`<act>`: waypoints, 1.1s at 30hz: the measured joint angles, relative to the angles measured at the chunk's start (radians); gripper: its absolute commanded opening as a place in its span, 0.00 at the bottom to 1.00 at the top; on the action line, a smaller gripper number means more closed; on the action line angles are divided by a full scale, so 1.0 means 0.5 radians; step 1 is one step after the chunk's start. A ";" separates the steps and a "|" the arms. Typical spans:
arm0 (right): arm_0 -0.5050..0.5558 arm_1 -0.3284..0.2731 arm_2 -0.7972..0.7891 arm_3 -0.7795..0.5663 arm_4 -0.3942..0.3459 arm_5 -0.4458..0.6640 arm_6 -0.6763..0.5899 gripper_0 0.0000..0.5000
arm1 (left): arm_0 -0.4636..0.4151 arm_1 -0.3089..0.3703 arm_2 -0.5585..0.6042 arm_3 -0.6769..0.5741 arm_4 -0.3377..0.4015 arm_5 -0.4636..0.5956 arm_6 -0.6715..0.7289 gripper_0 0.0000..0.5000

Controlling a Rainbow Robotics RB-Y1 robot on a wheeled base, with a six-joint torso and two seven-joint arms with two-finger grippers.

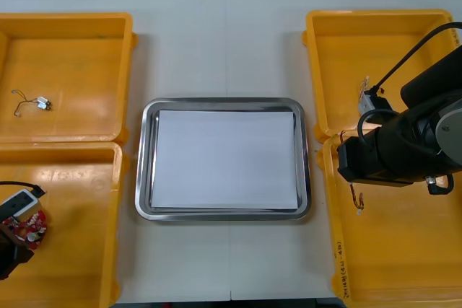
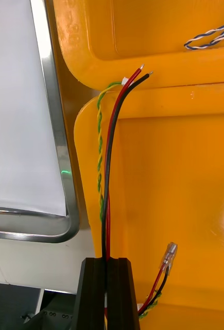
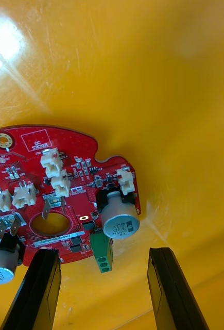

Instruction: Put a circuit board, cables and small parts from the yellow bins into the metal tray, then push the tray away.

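in the front view the right arm [image 1: 411, 142] hides much of the near right bin [image 1: 404, 250], and that bin runs off the picture's edge. the cable bundle [image 2: 105, 170] vanishes between the closed fingers [image 2: 123, 289] of the right gripper [image 2: 110, 260], so the gripped stretch is hidden. the blue and white cable [image 2: 209, 36] is cut off at the edge, as is the circuit board [image 3: 65, 154]. the thing in the far left bin [image 1: 72, 55], a thin wire piece [image 1: 32, 102], is too small to tell.
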 measured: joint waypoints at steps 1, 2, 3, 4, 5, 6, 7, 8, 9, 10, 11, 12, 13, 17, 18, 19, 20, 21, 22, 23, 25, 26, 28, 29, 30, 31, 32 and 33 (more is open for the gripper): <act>0.000 0.000 0.000 0.000 0.000 0.000 0.000 0.00 | 0.000 0.000 -0.001 0.003 -0.002 0.000 0.000 0.98; 0.000 0.000 0.000 0.000 0.000 0.000 0.000 0.00 | 0.000 0.000 -0.004 0.006 -0.005 -0.001 0.000 0.97; 0.000 0.000 0.000 0.000 0.000 0.000 0.000 0.00 | 0.000 0.000 -0.008 0.010 -0.009 -0.003 0.000 0.97; 0.000 0.000 0.000 0.000 0.000 0.000 0.000 0.00 | 0.000 0.000 -0.013 0.014 -0.011 -0.007 0.000 0.97; 0.000 0.000 0.000 0.000 0.000 0.000 0.000 0.00 | 0.000 0.000 -0.018 0.021 -0.014 -0.015 0.000 0.97; 0.000 0.000 0.000 0.000 0.000 0.000 0.000 0.00 | 0.000 0.000 -0.023 0.027 -0.017 -0.022 0.000 0.96; 0.000 0.000 0.000 0.000 0.000 0.000 0.000 0.00 | 0.000 0.000 -0.029 0.031 -0.020 -0.026 0.000 0.96; 0.000 0.000 0.000 0.000 0.000 0.000 0.000 0.00 | 0.000 0.000 -0.034 0.032 -0.024 -0.029 0.000 0.96; 0.000 0.000 0.000 0.000 0.000 0.000 0.000 0.00 | 0.000 0.000 -0.040 0.033 -0.026 -0.030 0.000 0.95; 0.000 0.000 0.000 0.000 0.000 0.000 0.000 0.00 | 0.000 0.000 -0.043 0.034 -0.029 -0.031 0.000 0.95; 0.000 0.000 0.000 0.000 0.000 0.000 0.000 0.00 | 0.000 0.000 -0.045 0.035 -0.031 -0.031 0.000 0.95; 0.000 0.000 0.000 0.000 0.000 0.000 0.000 0.00 | 0.000 0.000 -0.048 0.036 -0.032 -0.031 0.000 0.94; 0.000 0.000 0.000 0.000 0.000 0.000 0.000 0.00 | 0.000 0.000 -0.050 0.037 -0.033 -0.031 0.000 0.92; 0.000 0.000 0.000 0.000 0.000 0.000 0.000 0.00 | 0.000 0.000 -0.053 0.037 -0.037 -0.031 0.000 0.75; 0.000 0.000 0.000 0.000 0.000 0.000 0.000 0.00 | 0.000 0.000 -0.054 0.038 -0.038 -0.031 0.000 0.63; 0.000 0.000 0.000 0.000 0.000 0.000 0.000 0.00 | 0.000 0.000 -0.055 0.038 -0.039 -0.031 0.000 0.47; 0.000 0.000 0.000 0.000 0.000 0.000 0.000 0.00 | 0.000 0.000 -0.056 0.038 -0.041 -0.031 0.000 0.39; 0.000 0.000 0.000 0.000 0.000 0.000 0.000 0.00 | 0.000 0.000 -0.057 0.038 -0.042 -0.031 0.000 0.27; 0.000 0.000 0.000 0.000 0.000 0.000 0.000 0.00 | 0.000 0.000 -0.057 0.038 -0.043 -0.032 0.000 0.20; 0.000 0.000 0.000 0.000 0.000 0.000 0.000 0.00 | 0.000 0.000 -0.057 0.038 -0.044 -0.032 0.000 0.15; 0.000 0.000 0.000 0.000 0.000 0.000 0.000 0.00 | 0.000 0.000 -0.057 0.038 -0.048 -0.032 0.000 0.09; 0.000 0.000 0.000 0.000 0.000 0.000 0.000 0.00 | 0.000 0.000 -0.057 0.038 -0.050 -0.032 0.000 0.05; 0.000 0.000 0.000 0.000 0.000 0.000 0.000 0.00 | 0.000 0.000 -0.057 0.038 -0.052 -0.032 0.000 0.01; 0.000 0.000 0.000 0.000 0.000 0.000 0.000 0.00 | 0.000 0.000 -0.057 0.038 -0.052 -0.032 0.000 0.00; 0.000 0.000 0.000 0.000 0.000 0.000 0.000 0.00 | 0.000 0.000 -0.057 0.038 -0.052 -0.032 0.000 0.00; 0.000 0.000 0.000 0.000 0.000 0.000 0.000 0.00 | 0.000 0.000 -0.057 0.038 -0.052 -0.032 0.000 0.00; 0.000 0.000 0.000 0.000 0.000 0.000 0.000 0.00 | 0.000 0.000 -0.057 0.038 -0.053 -0.032 0.000 0.00; 0.000 0.000 0.000 0.000 0.000 0.000 0.000 0.00 | 0.000 0.000 -0.057 0.038 -0.053 -0.032 0.000 0.00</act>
